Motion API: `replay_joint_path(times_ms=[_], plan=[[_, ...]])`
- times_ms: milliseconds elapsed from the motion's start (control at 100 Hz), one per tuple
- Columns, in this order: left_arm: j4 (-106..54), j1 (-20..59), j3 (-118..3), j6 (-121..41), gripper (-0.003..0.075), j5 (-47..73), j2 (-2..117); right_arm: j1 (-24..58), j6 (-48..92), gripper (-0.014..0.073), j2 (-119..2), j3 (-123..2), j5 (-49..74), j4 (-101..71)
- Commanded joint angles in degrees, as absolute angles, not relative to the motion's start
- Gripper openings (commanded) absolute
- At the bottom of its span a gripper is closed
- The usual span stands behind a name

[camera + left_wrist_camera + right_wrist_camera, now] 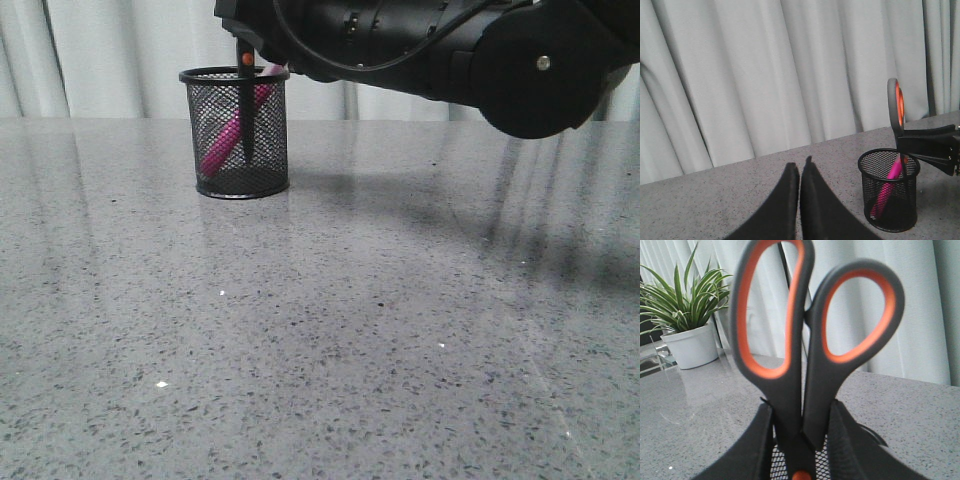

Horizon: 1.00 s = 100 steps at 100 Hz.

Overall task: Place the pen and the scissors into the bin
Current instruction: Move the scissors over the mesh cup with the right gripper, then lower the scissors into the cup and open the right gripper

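Front view shows the small round black wire-mesh cup, the bin [235, 130], standing on the grey speckled bench [320, 340]. The slim pink pen [232, 135] already leans inside it, slanting from the bottom up to the rim. The scissors with dark grey handles and orange-lined loops [245, 100] hang point-down into the bin, blades inside and orange screw just at the rim. They are held upright so the long blades can slide straight in without catching the mesh.

From the right wrist view the right claw [800, 440] is clenched on the scissors [805, 355], one black finger pressed on each side of the handles just below the loops (the loops fill most of that picture). The front view hides this grasp behind the big black arm.

Over in the left wrist view the left claw [800, 192] is closed on nothing, its fingers pressed together, well away from the bin [888, 190]. This view shows one loop standing high above the rim. Whether the tips touch the bottom yet I cannot tell; they look a little short of it.

A green plant in a white pot [690, 335] shows only from the right wrist.
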<state>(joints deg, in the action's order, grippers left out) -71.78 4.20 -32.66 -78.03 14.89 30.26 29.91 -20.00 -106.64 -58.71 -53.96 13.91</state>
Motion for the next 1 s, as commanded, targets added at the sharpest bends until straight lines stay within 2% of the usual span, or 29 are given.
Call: replay_joint_path(times_ms=[0, 990], plan=[[-72.82, 4.62, -34.25, -77.57, -0.0022, 13.45, 30.35, 29.55, -17.88, -0.0068, -104.17, -59.67, -59.27, 12.02], [-72.82, 4.62, -34.25, -77.57, -0.0022, 13.45, 30.35, 29.55, -13.21, -0.0068, -104.17, -59.67, -57.61, 11.71]])
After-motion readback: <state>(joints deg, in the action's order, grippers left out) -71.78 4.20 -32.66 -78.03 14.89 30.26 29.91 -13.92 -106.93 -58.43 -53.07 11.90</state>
